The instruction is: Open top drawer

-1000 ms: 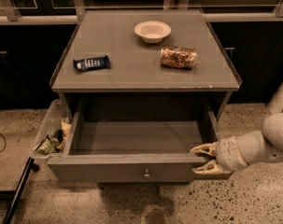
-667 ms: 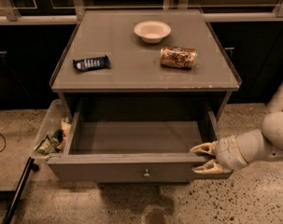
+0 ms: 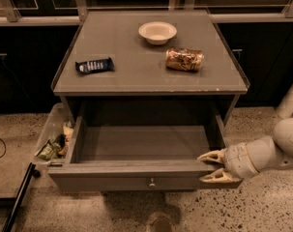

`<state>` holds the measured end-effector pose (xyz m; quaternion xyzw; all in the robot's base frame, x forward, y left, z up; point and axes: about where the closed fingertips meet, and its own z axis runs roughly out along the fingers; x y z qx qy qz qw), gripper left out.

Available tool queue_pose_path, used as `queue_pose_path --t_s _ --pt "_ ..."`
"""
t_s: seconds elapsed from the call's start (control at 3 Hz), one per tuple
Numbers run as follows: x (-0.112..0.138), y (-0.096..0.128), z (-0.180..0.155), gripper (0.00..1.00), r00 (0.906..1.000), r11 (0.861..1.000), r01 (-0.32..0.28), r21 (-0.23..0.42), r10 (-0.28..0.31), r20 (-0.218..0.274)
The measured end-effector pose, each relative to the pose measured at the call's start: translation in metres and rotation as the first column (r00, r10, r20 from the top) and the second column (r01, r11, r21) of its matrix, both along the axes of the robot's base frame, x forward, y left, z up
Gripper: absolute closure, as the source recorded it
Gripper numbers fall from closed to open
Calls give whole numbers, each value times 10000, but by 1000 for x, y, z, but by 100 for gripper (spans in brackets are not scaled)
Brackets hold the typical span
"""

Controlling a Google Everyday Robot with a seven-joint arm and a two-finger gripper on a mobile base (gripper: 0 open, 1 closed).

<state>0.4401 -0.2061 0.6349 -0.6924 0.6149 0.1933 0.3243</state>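
Note:
The top drawer (image 3: pixel 136 180) of the grey cabinet stands pulled far out toward me, its inside bare. Its grey front panel carries a small round brass knob (image 3: pixel 151 182) at centre. My gripper (image 3: pixel 211 166) comes in from the right and sits at the drawer's front right corner, its two pale fingers (image 3: pixel 211 156) spread apart, one above the front panel's top edge and one lower by the corner. It holds nothing that I can see. No other drawer fronts show.
On the cabinet top (image 3: pixel 136 81) are a white bowl (image 3: pixel 157 32), a crumpled brown drink can (image 3: pixel 184 59) and a dark blue wrapped bar (image 3: pixel 94 65). A clear bin (image 3: pixel 51 129) with wrappers stands at the cabinet's left. A dark pole (image 3: pixel 18 197) lies at lower left. Floor is speckled.

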Motion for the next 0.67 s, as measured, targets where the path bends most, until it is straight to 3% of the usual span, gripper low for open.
queue_pose_path --t_s 0.33,0.67 --pt "0 0 1 100 10000 10000 1 1 -1 0" --pt "-7 -3 0 100 10000 10000 25 54 -25 17"
